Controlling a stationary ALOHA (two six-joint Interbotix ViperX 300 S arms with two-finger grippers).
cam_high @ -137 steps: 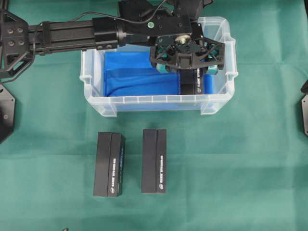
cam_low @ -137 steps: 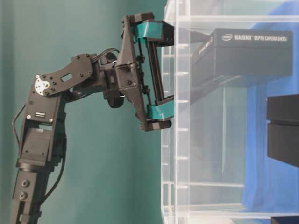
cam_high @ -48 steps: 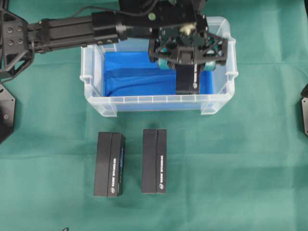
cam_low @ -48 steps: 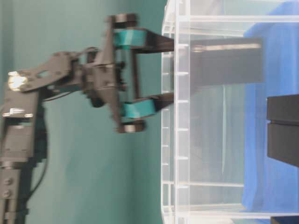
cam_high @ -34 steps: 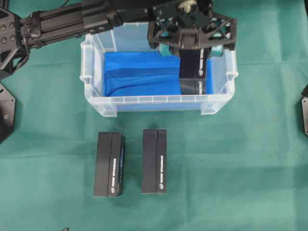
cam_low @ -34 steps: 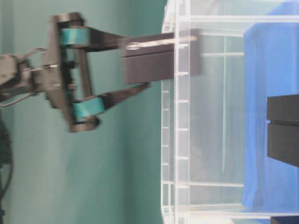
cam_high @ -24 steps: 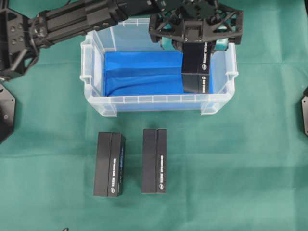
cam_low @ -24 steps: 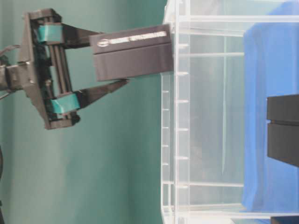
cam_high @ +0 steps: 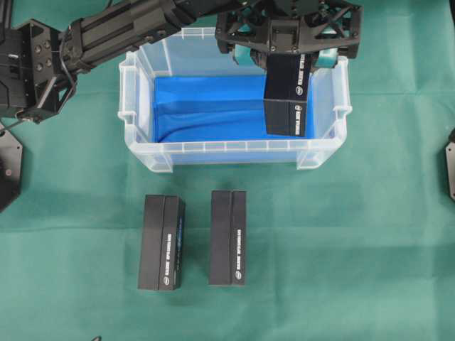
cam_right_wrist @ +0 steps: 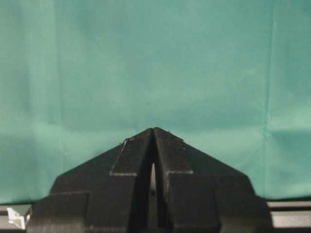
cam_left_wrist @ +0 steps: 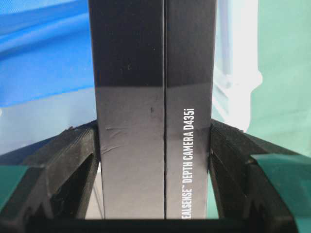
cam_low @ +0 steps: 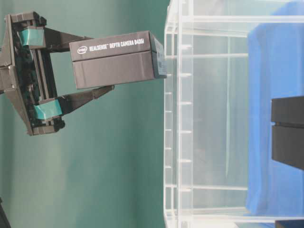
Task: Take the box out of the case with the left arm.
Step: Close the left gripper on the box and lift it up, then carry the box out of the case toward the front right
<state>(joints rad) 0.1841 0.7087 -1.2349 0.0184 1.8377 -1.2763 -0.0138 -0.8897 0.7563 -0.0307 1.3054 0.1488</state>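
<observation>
Table-level exterior, black box (cam_low: 116, 59) with white lettering, slightly tilted, clamped by left gripper (cam_low: 102, 64).

Case (cam_high: 142, 153) sits upper centre of the overhead frame on the table cloth (cam_high: 355, 249), sheet (cam_high: 206, 114) lying inside on its bottom. Box (cam_high: 288, 99) hangs above the case's right end, clamped between the left gripper (cam_high: 288, 50) fingers, arm reaching in from upper left. Two boxes (cam_high: 162, 243) (cam_high: 228, 237) lie side by side on the cloth below the case, lower centre.

three black boxes (cam_high: 288, 96), one clear case (cam_high: 142, 153), two arms (cam_high: 106, 32)
</observation>
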